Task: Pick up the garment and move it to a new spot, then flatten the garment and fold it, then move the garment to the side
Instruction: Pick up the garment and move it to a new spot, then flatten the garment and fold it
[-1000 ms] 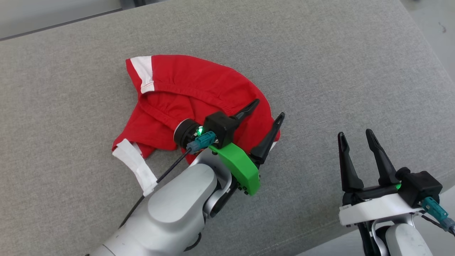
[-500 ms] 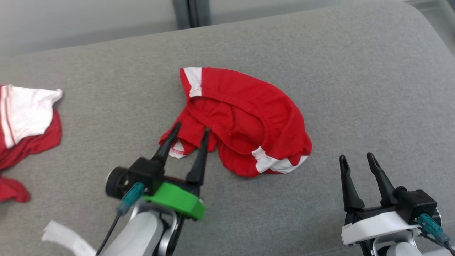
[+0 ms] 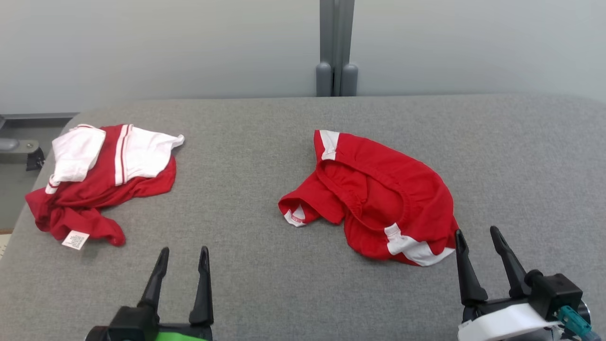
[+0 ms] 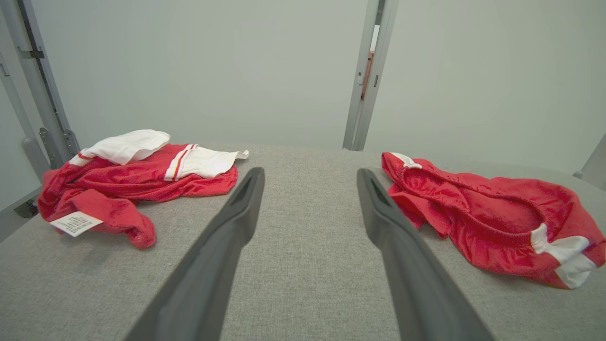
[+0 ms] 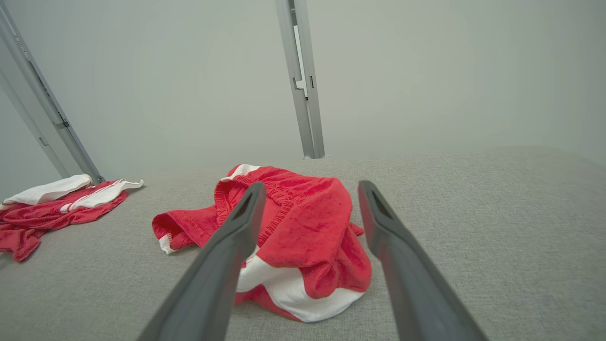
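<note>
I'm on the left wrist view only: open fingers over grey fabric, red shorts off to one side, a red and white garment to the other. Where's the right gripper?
Observer: The right gripper is open and empty, its fingertips by the near right edge of the red shorts.
Operator: How does my left gripper sit from above?
Observer: The left gripper is over bare grey surface, apart from both garments, nearer the red and white garment.
Operator: Anything on the shorts I can't see?
Observer: A small white label shows at the hem of the leg pointing toward the robot's left.
</note>
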You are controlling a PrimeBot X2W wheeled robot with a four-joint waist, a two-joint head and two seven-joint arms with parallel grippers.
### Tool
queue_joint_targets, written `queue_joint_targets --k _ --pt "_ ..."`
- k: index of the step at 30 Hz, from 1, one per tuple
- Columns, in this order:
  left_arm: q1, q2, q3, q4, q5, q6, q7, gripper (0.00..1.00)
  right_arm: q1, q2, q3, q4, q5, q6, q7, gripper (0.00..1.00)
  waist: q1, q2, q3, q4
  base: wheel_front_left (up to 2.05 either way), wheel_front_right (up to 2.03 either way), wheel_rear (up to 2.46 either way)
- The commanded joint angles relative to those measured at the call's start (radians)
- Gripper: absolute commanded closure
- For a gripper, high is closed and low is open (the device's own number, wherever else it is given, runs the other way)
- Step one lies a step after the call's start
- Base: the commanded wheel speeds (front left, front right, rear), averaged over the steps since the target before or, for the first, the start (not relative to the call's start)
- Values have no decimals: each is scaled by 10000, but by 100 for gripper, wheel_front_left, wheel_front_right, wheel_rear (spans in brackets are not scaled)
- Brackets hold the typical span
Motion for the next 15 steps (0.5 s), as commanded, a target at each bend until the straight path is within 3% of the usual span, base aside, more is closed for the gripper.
queue_joint_targets --k 1,7,15 --pt "348 -82 74 90 248 -140 -5 0 346 -23 8 -37 -17 -13 -6 0 0 -1 -756 533 0 0 0" --pt "916 -324 211 -17 1251 -278 -5 0 986 -24 223 -168 -120 -13 -6 0 0 -1 -1182 512 0 0 0" --pt "920 -409 223 -21 1475 -319 -4 0 1147 -24 180 -237 -182 -13 -6 0 0 -1 -1287 336 0 0 0"
